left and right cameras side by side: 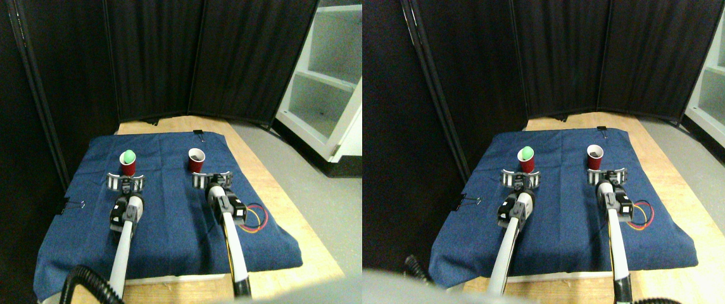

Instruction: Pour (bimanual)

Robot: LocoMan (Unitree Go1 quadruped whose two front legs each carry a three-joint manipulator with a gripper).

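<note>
Stereo pair view: each red cup [128,164] [195,161] stands just beyond a hand [126,182] [212,180].

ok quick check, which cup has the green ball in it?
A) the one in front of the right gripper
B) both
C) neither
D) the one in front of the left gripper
D: the green ball sits in the mouth of the red cup just ahead of the left gripper, while the other red cup, ahead of the right gripper, shows no ball at its open top.
</note>
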